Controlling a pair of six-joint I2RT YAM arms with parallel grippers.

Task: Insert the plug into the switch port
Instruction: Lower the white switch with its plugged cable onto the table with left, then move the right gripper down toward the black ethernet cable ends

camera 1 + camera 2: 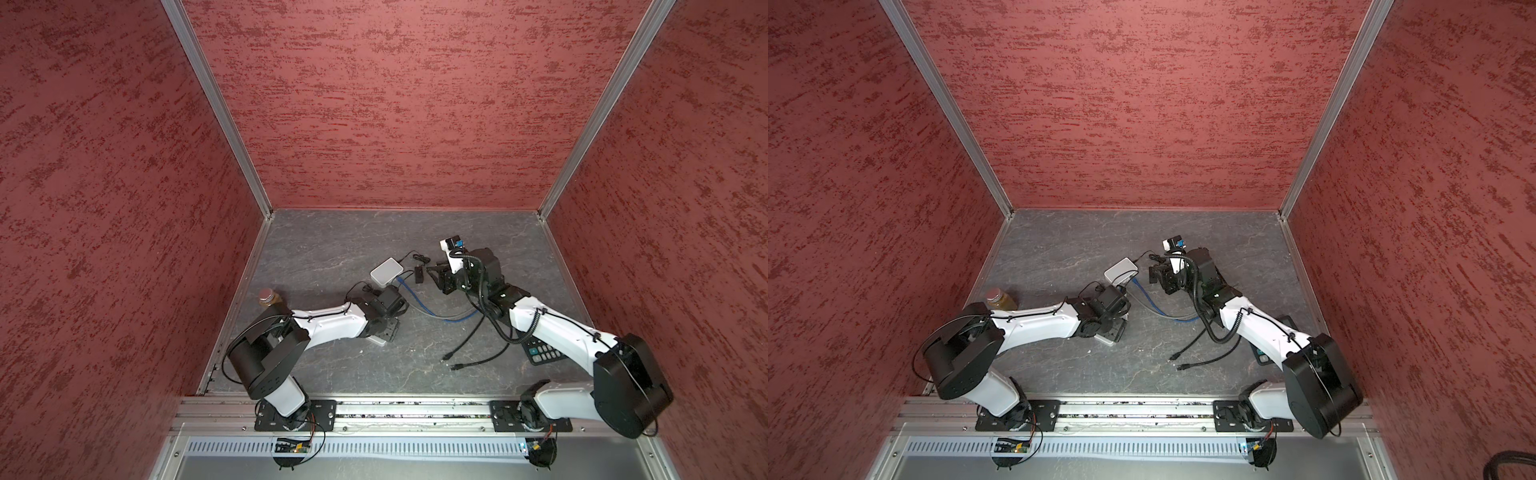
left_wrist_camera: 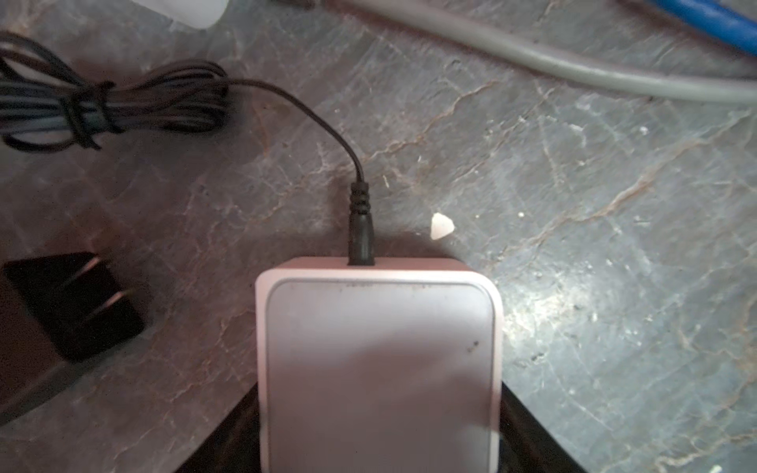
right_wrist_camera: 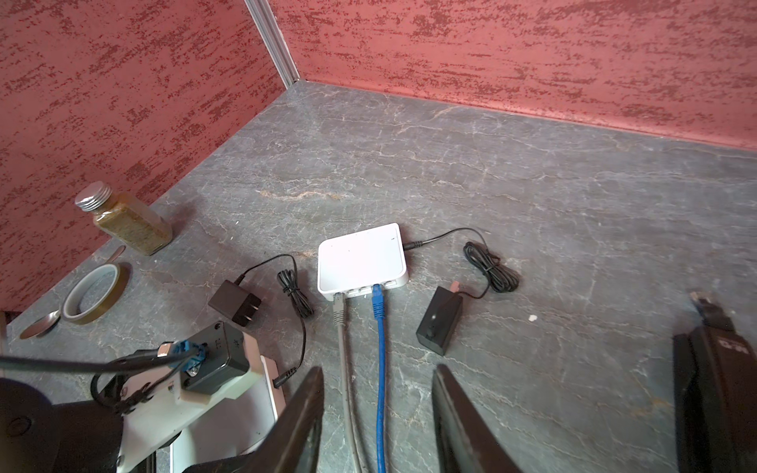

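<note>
though in left pincer [image 2: 379, 389], switch [image 1: 376, 340] half-hidden

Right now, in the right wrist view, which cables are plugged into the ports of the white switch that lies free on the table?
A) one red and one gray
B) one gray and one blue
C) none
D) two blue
B: a gray cable and a blue cable both end in the port row of the white switch.
</note>
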